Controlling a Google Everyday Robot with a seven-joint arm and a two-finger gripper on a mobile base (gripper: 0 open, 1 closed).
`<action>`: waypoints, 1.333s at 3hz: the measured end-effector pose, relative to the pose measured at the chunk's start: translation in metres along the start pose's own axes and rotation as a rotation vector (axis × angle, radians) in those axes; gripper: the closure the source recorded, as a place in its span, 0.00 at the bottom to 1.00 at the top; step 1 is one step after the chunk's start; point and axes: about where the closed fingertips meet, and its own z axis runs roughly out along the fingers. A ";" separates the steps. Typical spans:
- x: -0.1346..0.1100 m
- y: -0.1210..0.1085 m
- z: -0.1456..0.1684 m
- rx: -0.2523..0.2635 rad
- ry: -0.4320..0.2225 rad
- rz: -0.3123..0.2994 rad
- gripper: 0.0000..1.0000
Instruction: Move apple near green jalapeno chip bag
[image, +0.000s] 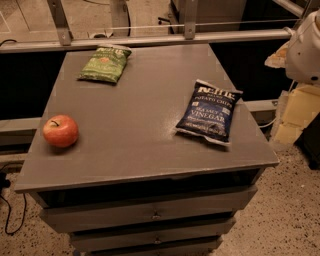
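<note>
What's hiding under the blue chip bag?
Only the gray tabletop shows around the blue vinegar chip bag; the spot beneath it is covered. The gripper is in view, open, at the right edge.

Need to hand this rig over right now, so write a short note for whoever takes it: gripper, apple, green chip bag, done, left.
Gripper: open, in view at the right edge, beside the table and touching nothing on it.
Apple: front left of the table top, free.
Green chip bag: lying flat at the back left, well apart from the apple.
Blue chip bag: right side, not part of the job.
Done: nothing that shows.
Left: grasp the apple, carry it back and set it beside the green chip bag.
</note>
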 end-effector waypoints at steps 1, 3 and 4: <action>0.000 0.000 0.000 0.000 0.000 0.000 0.00; -0.092 0.004 0.067 -0.048 -0.164 -0.081 0.00; -0.156 0.013 0.106 -0.075 -0.287 -0.125 0.00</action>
